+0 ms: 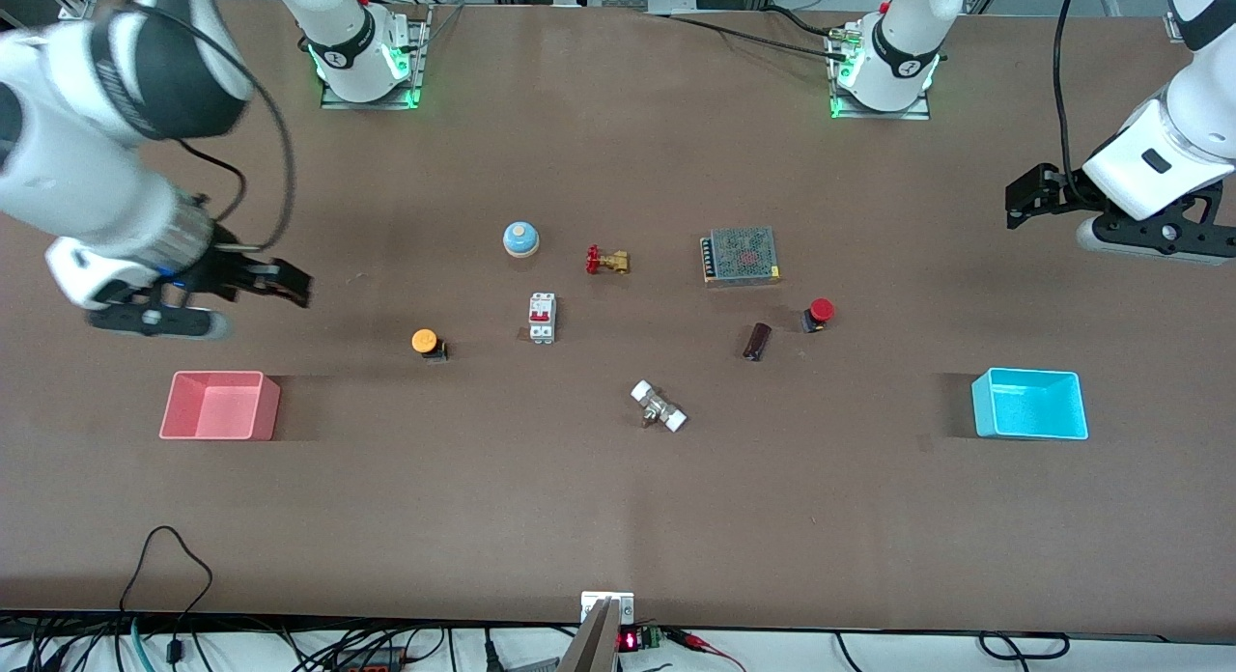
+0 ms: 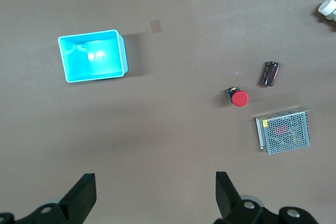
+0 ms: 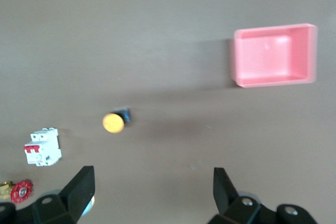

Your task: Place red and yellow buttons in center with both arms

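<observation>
The yellow button (image 1: 426,343) lies on the brown tabletop (image 1: 618,498), toward the right arm's end; it also shows in the right wrist view (image 3: 114,122). The red button (image 1: 819,314) lies toward the left arm's end, beside a dark cylinder; it also shows in the left wrist view (image 2: 239,97). My right gripper (image 1: 285,281) (image 3: 151,177) is open and empty, up over bare table at the right arm's end, well apart from the yellow button. My left gripper (image 1: 1024,199) (image 2: 155,182) is open and empty, up over bare table at the left arm's end, well apart from the red button.
A pink bin (image 1: 220,406) stands at the right arm's end, a cyan bin (image 1: 1029,404) at the left arm's end. Between the buttons lie a blue bell (image 1: 520,238), a brass valve (image 1: 606,261), a white breaker (image 1: 542,318), a mesh power supply (image 1: 741,256), a dark cylinder (image 1: 757,342) and a white fitting (image 1: 659,406).
</observation>
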